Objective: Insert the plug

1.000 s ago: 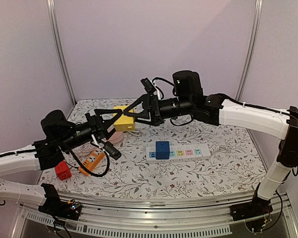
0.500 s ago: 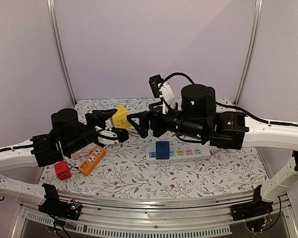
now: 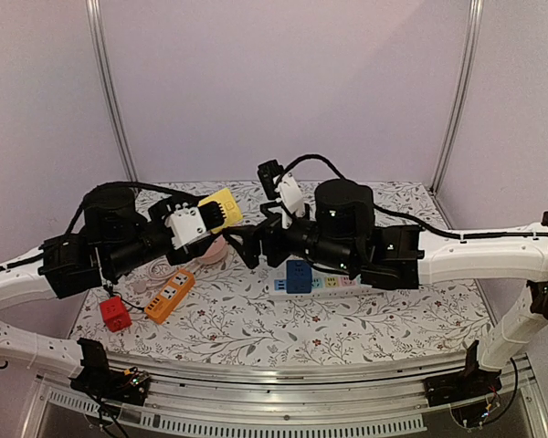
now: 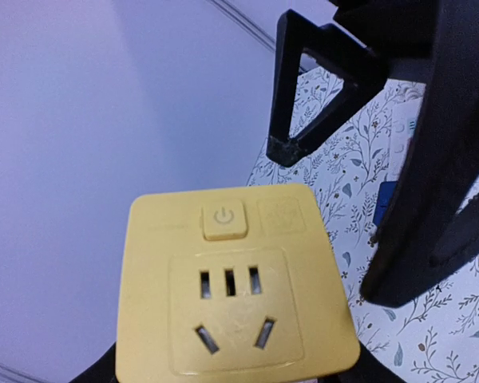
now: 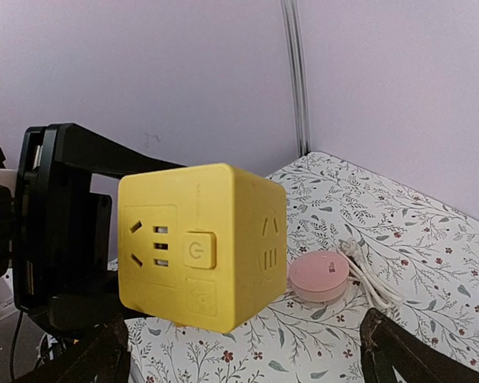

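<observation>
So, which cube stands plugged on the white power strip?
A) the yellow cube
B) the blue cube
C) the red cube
B: the blue cube sits on the white power strip, while the left gripper holds the yellow cube in the air and the red cube lies apart, far to the left.

I see a floral-cloth table (image 3: 256,333) with a white power strip (image 3: 333,282) at centre-right. Orange socket block (image 3: 169,297) and red cube (image 3: 115,314) lie near-left. A pink puck (image 3: 205,254) sits behind the orange block.
</observation>
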{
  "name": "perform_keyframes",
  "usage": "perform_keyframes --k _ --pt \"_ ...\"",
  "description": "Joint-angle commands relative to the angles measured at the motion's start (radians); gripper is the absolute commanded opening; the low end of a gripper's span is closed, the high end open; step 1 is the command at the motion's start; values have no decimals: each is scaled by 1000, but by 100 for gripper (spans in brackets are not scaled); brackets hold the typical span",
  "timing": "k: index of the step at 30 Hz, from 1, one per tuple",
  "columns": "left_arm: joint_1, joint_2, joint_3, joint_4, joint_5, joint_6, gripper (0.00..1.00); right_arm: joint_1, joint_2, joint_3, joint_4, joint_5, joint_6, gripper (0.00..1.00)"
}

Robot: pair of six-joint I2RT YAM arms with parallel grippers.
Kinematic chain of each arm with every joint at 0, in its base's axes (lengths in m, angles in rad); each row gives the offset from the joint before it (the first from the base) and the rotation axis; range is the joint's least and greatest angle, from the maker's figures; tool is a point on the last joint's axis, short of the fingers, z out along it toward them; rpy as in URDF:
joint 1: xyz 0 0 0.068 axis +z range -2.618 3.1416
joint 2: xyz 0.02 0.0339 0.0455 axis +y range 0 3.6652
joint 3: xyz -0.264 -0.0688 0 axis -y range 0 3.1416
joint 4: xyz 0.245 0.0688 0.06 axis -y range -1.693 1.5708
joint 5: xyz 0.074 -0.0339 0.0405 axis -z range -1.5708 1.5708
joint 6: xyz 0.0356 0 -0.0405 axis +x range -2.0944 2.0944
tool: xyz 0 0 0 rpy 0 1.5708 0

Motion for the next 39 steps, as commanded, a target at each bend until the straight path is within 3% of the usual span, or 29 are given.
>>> perform_keyframes --k 1,17,22,28,34,35,37,38,39 --pt "-46 14 26 -45 -15 -140 0 9 36 -5 110 -4 -21 99" --pt "-71 45 42 10 -37 -146 0 9 151 58 125 19 -39 99" --pt "-74 51 36 49 -39 -138 0 9 201 98 123 57 -21 93" --pt "-78 40 35 57 -52 -131 0 9 226 105 101 110 -8 58" --pt "-78 28 11 73 -47 -85 0 9 223 111 73 123 -31 5" --pt "-78 26 10 72 -47 -80 0 10 221 113 66 122 -35 0" --pt "-78 19 7 70 -41 -68 0 6 217 120 52 104 -44 0" --pt "-77 14 3 70 -36 -60 7 2 217 126 40 91 -46 0" --pt "-76 7 -7 72 -26 -54 28 -4 215 128 32 73 -46 0"
